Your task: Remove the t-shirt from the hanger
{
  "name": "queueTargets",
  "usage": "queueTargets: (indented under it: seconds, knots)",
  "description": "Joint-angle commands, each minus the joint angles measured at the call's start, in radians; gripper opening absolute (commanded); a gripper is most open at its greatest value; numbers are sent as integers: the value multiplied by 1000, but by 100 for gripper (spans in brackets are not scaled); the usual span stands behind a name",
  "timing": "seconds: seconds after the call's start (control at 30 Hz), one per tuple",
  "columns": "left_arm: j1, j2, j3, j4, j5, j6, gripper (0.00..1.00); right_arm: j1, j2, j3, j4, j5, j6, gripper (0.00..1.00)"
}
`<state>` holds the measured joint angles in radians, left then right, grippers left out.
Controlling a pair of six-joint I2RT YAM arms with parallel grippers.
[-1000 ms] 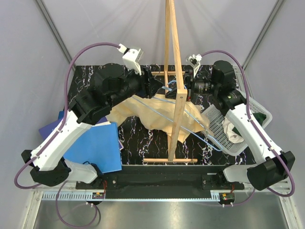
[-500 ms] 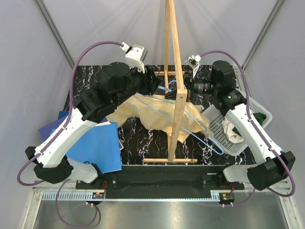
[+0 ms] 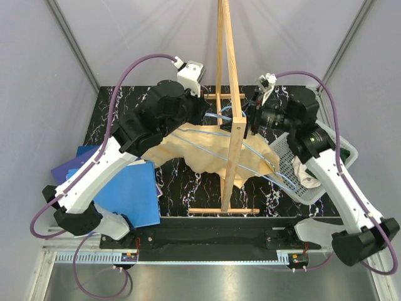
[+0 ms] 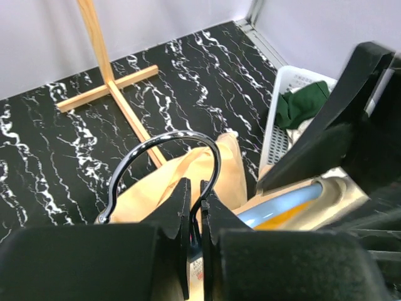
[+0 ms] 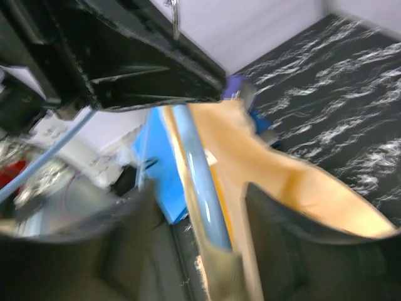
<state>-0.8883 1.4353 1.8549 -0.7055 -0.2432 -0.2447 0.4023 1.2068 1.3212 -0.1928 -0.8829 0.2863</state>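
- A blue folded cloth (image 3: 119,188) lies on the table at the far left, well apart from the hanger and partly under the left arm.
- The left gripper (image 4: 195,188) has its fingers drawn almost together, pinching the shank of the hanger's metal hook (image 4: 168,138). The hook curves up and over just above the fingertips.
- The t-shirt (image 3: 194,153), pale tan, hangs directly below that gripper. It is draped on the light blue hanger (image 4: 285,202) and spreads to the right past the wooden stand (image 3: 233,144).
- The hanger's thin lower bars run over the cloth toward the right side.
- The right gripper (image 5: 199,194) faces the left one from just across the stand's upright. Its fingers stand apart, with the blue hanger shoulder and the shirt's neck edge between them. The wrist view is blurred, so I cannot tell whether they press on either.
- A white basket (image 3: 285,164) sits at the right, touching the shirt's far edge, with a green cloth (image 4: 301,103) inside.
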Motion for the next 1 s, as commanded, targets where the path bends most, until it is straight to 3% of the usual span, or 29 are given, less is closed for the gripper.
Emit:
queueTargets:
  seconds: [0.0,0.07,0.13,0.37,0.47,0.73,0.97]
  knots:
    - [6,-42,66,95,-79,-1,0,6,-121,-62,43,319,65,78]
    - [12,-52,61,101,-90,-2,0,4,-176,-94,18,472,112,94]
    - [28,-64,46,115,-91,-1,0,6,-228,-114,-16,553,134,99]
    - [89,-114,-17,150,-13,11,0,3,-378,-260,-92,809,83,100]
    - [127,-121,-11,140,79,18,0,1,-403,-315,-105,816,70,100]
    - [181,-125,-3,109,143,10,0,-2,-427,-433,-60,668,67,100]
    - [215,-130,-10,109,180,4,0,0,-461,-481,-53,660,13,83]
